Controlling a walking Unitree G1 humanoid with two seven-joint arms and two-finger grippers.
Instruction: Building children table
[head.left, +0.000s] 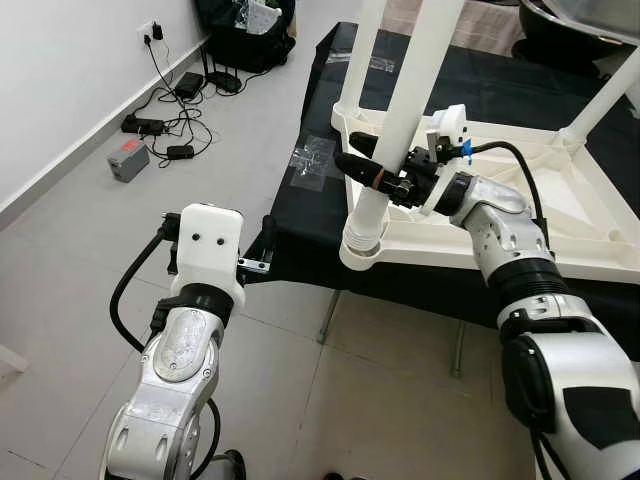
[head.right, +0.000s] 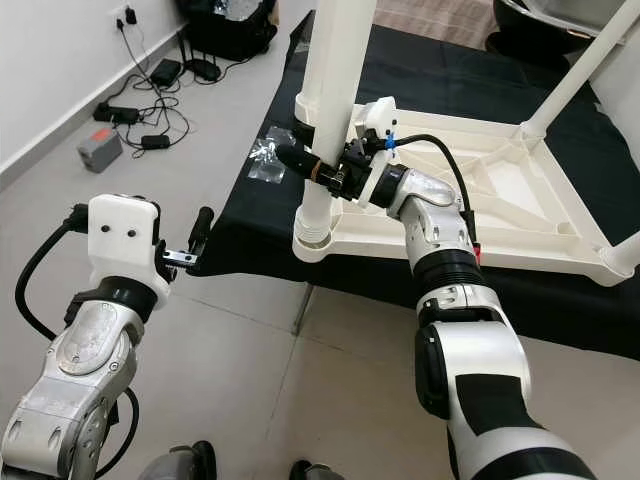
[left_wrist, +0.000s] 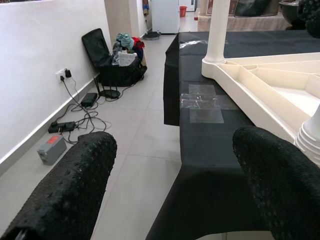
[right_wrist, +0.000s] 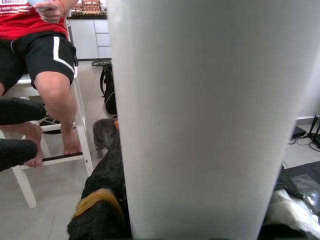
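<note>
The white children's table (head.left: 450, 255) lies upside down on a black-covered surface (head.left: 310, 230), its legs pointing up. My right gripper (head.left: 375, 170) is shut on the near-left table leg (head.left: 400, 110), just above the leg's socket. One black finger (head.left: 355, 165) sticks out past the leg, and in the right wrist view the leg (right_wrist: 200, 100) stands between the fingers (right_wrist: 100, 210). My left gripper (head.left: 265, 240) is open and holds nothing. It hovers at the near-left edge of the black surface, apart from the table. Its fingers (left_wrist: 70, 185) are spread wide in the left wrist view.
Three more legs (head.left: 365, 40) (head.left: 605, 95) rise from the table's other corners. Cables and a power strip (head.left: 160, 125), a grey box (head.left: 128, 160) and a black bag (head.left: 245, 30) lie along the left wall. A person (right_wrist: 45, 60) sits on a white stool beyond the leg.
</note>
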